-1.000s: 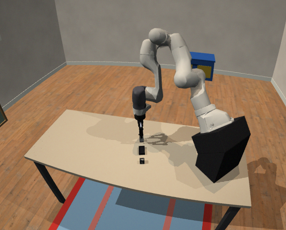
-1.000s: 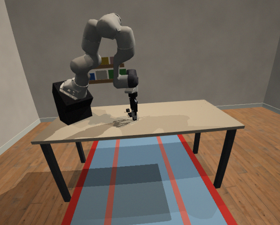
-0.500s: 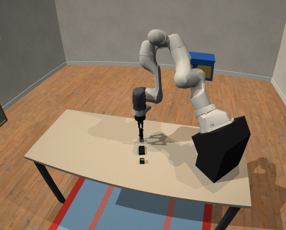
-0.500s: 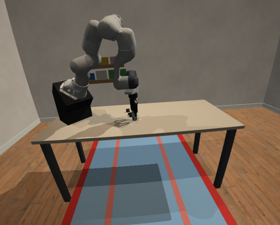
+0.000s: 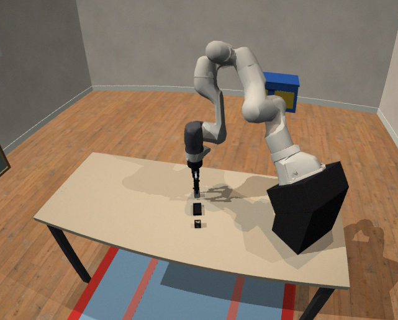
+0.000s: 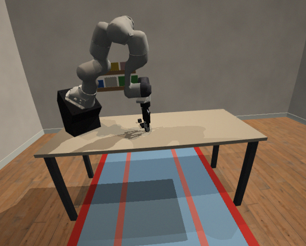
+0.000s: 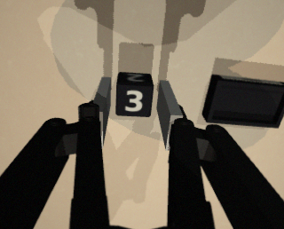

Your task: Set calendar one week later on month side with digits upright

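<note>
Between part-open jaws, cube (image 7: 134, 95) sits ungripped.

1. A white "3" stands upright on the face of the black cube (image 7: 133, 94) that looks toward my wrist camera.
2. One of that cube's side faces carries another white mark, foreshortened and blurred. It could be a "2" or an "N", and I cannot tell which.
3. The cube sits between my two fingertips, with a gap showing on each side of it.
4. In the top view, the second small cube (image 5: 197, 224) shows a pale mark on its upper face, too small to read.
5. The black tray (image 7: 247, 101) to the right of my claw shows no lettering I can make out.
</note>
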{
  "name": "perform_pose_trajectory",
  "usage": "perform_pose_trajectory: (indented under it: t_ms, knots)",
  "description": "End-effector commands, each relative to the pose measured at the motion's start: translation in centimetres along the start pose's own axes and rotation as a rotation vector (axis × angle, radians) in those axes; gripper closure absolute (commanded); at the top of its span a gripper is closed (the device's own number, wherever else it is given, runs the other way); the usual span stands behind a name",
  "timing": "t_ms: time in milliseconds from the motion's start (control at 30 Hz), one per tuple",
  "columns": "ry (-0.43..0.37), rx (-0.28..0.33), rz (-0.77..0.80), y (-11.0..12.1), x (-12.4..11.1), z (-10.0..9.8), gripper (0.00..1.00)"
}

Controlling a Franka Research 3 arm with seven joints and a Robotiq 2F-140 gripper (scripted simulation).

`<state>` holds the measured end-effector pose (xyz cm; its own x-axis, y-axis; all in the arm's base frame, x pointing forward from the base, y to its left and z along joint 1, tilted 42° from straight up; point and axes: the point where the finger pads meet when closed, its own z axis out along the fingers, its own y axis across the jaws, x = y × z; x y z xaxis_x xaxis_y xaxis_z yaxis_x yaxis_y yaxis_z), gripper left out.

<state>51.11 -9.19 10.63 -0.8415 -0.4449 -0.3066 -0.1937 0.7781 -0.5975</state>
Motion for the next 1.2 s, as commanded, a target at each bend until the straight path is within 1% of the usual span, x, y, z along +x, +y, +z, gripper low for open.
perform_pose_trajectory:
  t_ms: [0, 433, 467, 1167]
  knots:
    - [0.002, 0.004, 0.009, -0.22, 0.12, 0.14, 0.72]
    - [0.002, 0.004, 0.009, -0.22, 0.12, 0.14, 0.72]
    - [0.002, 0.004, 0.009, -0.22, 0.12, 0.14, 0.84]
    - [0.002, 0.004, 0.009, -0.22, 0.12, 0.14, 0.84]
